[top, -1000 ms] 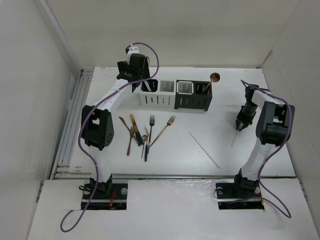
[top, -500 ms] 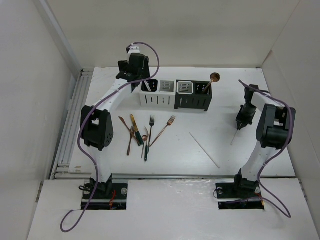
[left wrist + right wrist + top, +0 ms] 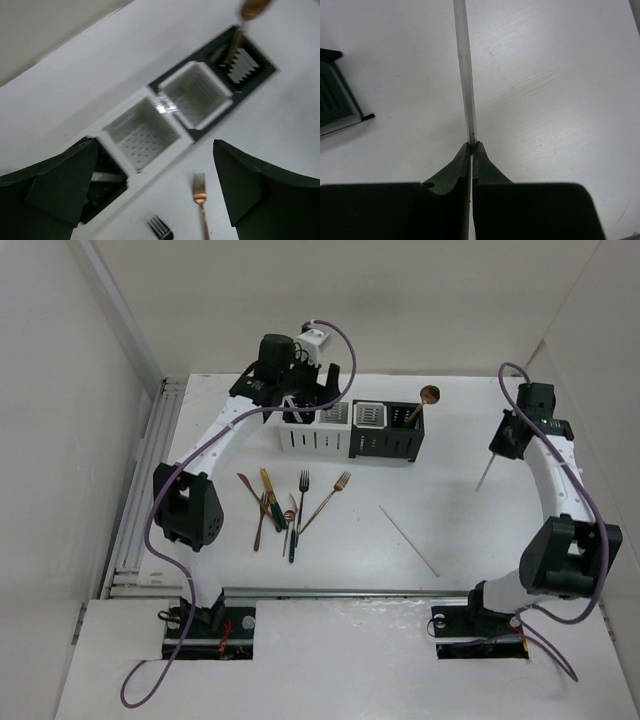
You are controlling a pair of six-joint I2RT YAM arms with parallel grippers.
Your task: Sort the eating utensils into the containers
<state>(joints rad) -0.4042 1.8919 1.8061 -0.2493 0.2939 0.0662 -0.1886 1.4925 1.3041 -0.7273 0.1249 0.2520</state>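
Note:
The containers [image 3: 350, 430] stand in a row of four caddies at the back middle. A copper spoon [image 3: 428, 396] leans in the rightmost black one. Several forks, knives and spoons [image 3: 290, 502] lie loose in front of the row, and a white stick [image 3: 408, 540] lies to their right. My left gripper [image 3: 300, 390] is open and empty above the row's left end. Its wrist view shows the caddies [image 3: 142, 132], a copper fork [image 3: 200, 187] and a dark fork [image 3: 162, 229] between its fingers [image 3: 60, 185]. My right gripper [image 3: 505, 440] is shut on a second white stick [image 3: 465, 65], held off the table.
White walls close in the table on the left, back and right. A metal rail [image 3: 150, 490] runs along the left edge. A black caddy corner [image 3: 335, 100] shows at the left of the right wrist view. Purple cables loop over both arms.
My left gripper has swung right, from behind the row's left end to above the caddies. My right gripper has lifted the white stick and carried it back and to the right.

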